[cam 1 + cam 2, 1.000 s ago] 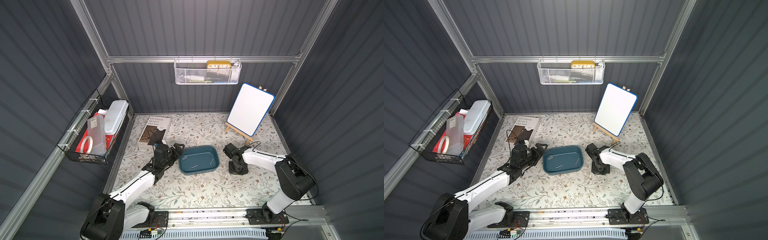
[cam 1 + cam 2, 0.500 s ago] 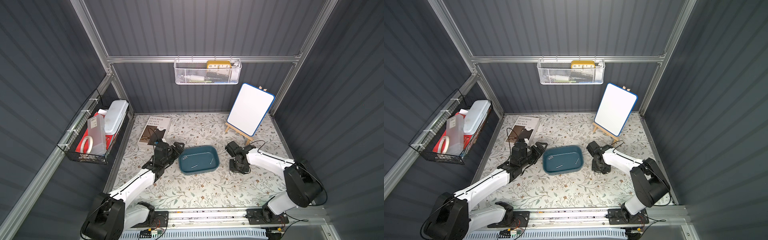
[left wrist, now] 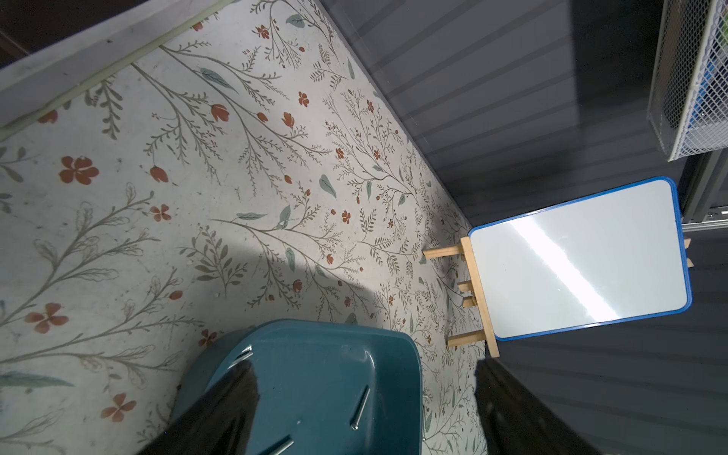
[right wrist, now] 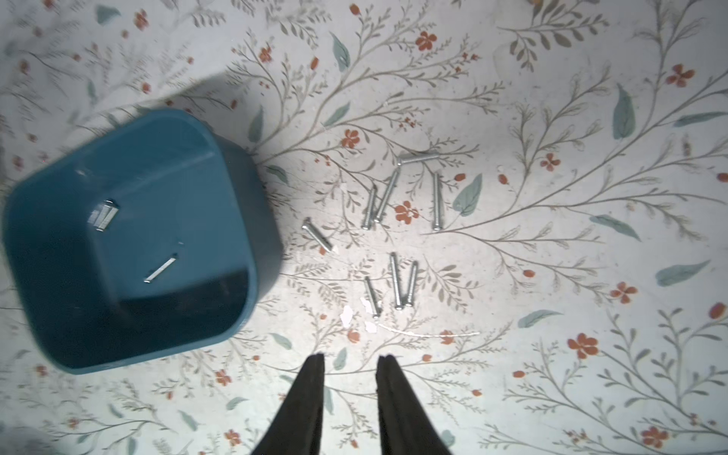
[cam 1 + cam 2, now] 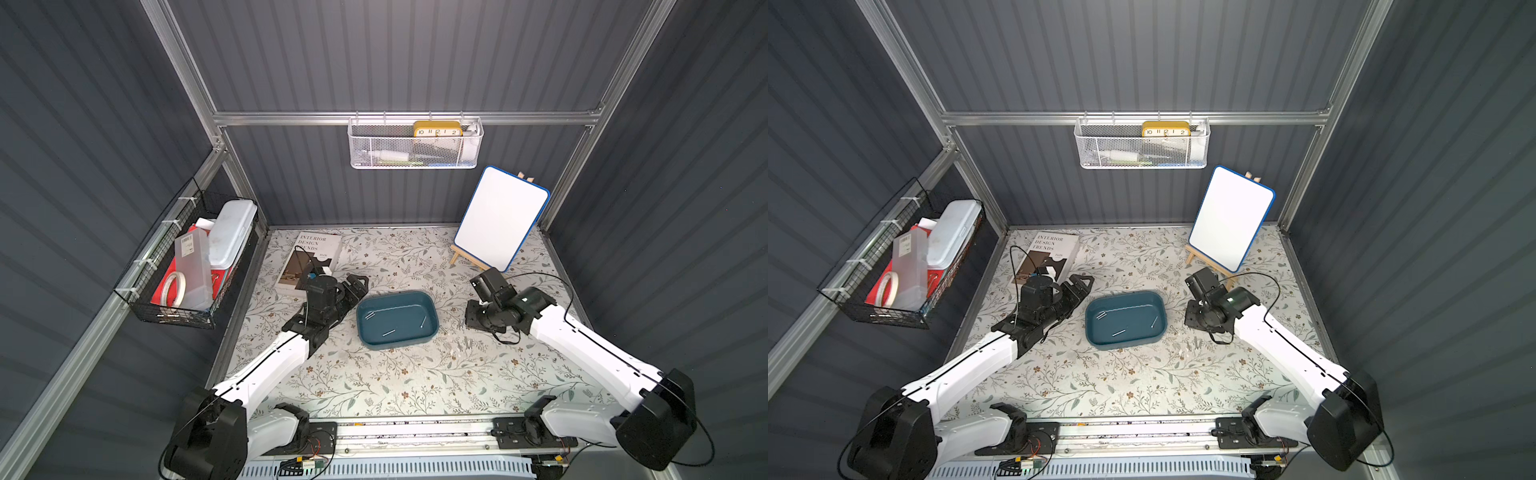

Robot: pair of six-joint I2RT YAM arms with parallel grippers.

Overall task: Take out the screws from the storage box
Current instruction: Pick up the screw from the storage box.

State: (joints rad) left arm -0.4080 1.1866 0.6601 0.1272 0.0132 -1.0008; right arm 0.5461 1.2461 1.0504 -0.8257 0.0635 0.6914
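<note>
the right gripper (image 4: 350, 357) hangs above the floral table (image 4: 571, 244), jaws parted by a narrow gap with nothing between them, so it is released and empty. just past its fingertips, eight loose screws (image 4: 395, 280) lie on the table, some touching in pairs and none stacked. a few white flecks lie among the nearest ones. beside that scatter sits the storage box (image 4: 185, 185), near the closest screw but not touching it.

the box is not cleared. in the right wrist view two screws lie side by side on its floor (image 4: 105, 214) and a single one lies apart from them (image 4: 159, 268). in a top view a further one shows near the end of the box that faces the right arm (image 5: 423, 322).

on the far side of the box the left gripper (image 5: 356, 287) is spread wide and holds nothing, just beside the box's end. whether it touches the rim i cannot tell.

this looks like the gap between two picks: most of the screws are out and a few are left inside. the next move would be to bring the right gripper over the box and down to its floor, jaws set across a shaft, not along it. the lone screw is probably the easier one to take. the pair may come up together or slip, and the light tub could slide if a finger drags on it.
</note>
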